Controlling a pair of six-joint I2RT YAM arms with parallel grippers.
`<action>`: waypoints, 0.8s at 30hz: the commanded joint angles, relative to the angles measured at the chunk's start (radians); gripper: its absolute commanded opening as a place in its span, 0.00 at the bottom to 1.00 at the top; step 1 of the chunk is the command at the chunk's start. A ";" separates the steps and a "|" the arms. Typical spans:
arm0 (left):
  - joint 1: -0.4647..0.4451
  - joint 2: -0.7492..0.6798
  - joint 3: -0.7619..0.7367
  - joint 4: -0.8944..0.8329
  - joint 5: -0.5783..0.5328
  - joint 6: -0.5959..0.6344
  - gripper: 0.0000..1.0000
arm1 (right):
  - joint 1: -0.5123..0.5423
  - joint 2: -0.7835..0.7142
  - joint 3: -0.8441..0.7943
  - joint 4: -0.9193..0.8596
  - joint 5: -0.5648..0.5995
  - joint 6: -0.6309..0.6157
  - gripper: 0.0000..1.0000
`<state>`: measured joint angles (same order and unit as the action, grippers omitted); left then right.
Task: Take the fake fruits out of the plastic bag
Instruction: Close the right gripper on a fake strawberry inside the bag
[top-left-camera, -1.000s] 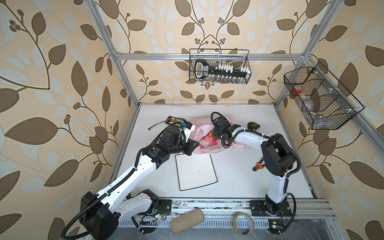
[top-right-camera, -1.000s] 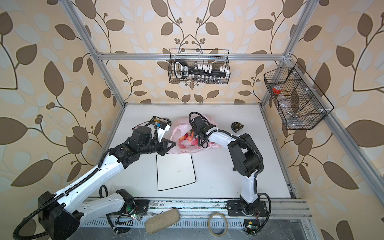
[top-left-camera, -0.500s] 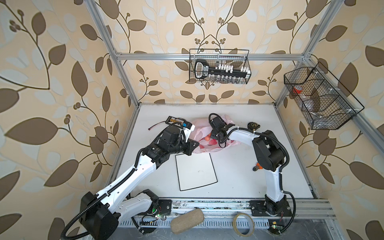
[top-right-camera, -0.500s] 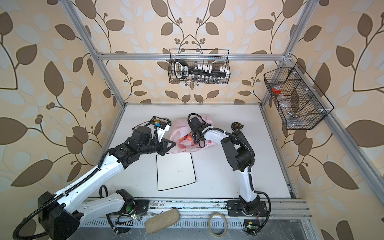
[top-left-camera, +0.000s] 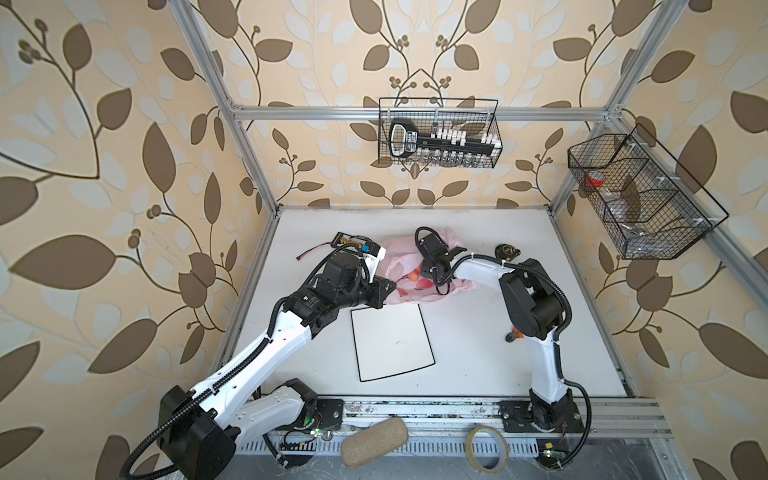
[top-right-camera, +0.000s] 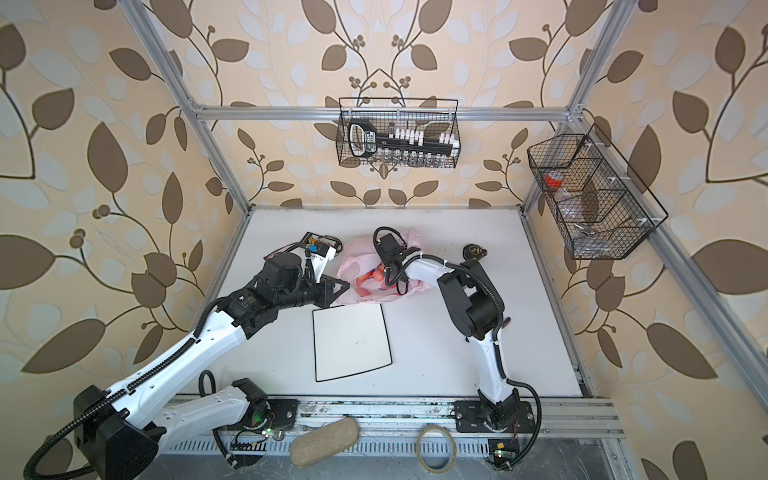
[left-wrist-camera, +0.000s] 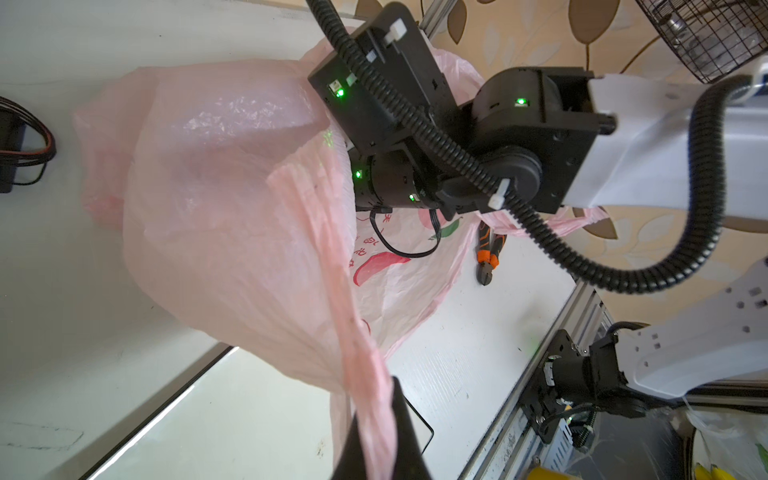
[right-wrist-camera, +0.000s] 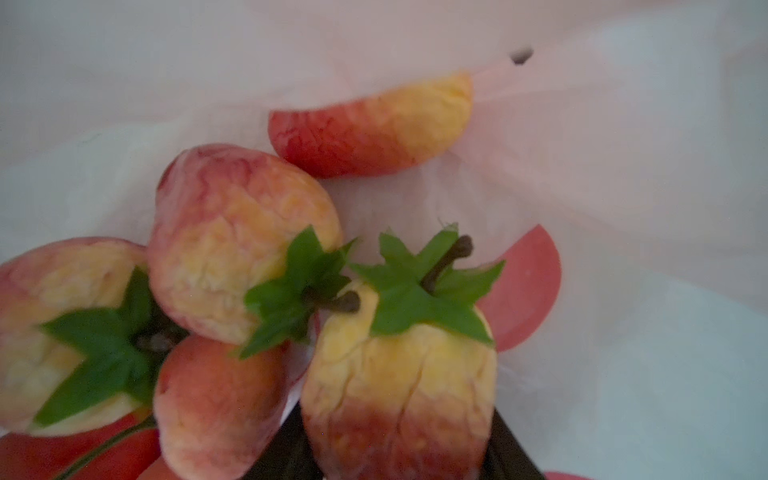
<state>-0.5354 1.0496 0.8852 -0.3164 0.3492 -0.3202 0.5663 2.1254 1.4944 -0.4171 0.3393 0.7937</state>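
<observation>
Left tool (left-wrist-camera: 376, 419): closed tight, pinching a twisted loop handle of the plastic bag (left-wrist-camera: 232, 199) and holding that edge up above the counter (left-wrist-camera: 457, 353).

Right tool (right-wrist-camera: 395, 453): sits down inside the bag's mouth. Its two dark fingers (right-wrist-camera: 278, 457) flank a yellow-red stemmed fruit (right-wrist-camera: 399, 386) with a green cap. We cannot tell whether they press it or merely bracket it.

Fake fruits (right-wrist-camera: 245, 245): all those we see lie clustered inside the bag, on its film.

In both top views the bag sits toward the back of the counter, between the two arms, its near edge just beside the white black-edged mat (top-left-camera: 390, 343).
</observation>
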 joint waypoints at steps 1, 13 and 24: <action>0.005 -0.016 0.020 0.034 -0.048 -0.035 0.00 | -0.004 -0.067 0.007 -0.001 -0.009 -0.043 0.37; 0.005 -0.003 0.012 0.078 -0.127 -0.067 0.00 | -0.003 -0.287 -0.143 0.022 -0.211 -0.178 0.32; 0.005 0.050 0.007 0.147 -0.149 -0.132 0.00 | 0.020 -0.530 -0.250 -0.024 -0.488 -0.409 0.31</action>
<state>-0.5354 1.0977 0.8852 -0.2230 0.2234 -0.4309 0.5777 1.6531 1.2770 -0.4126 -0.0391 0.4885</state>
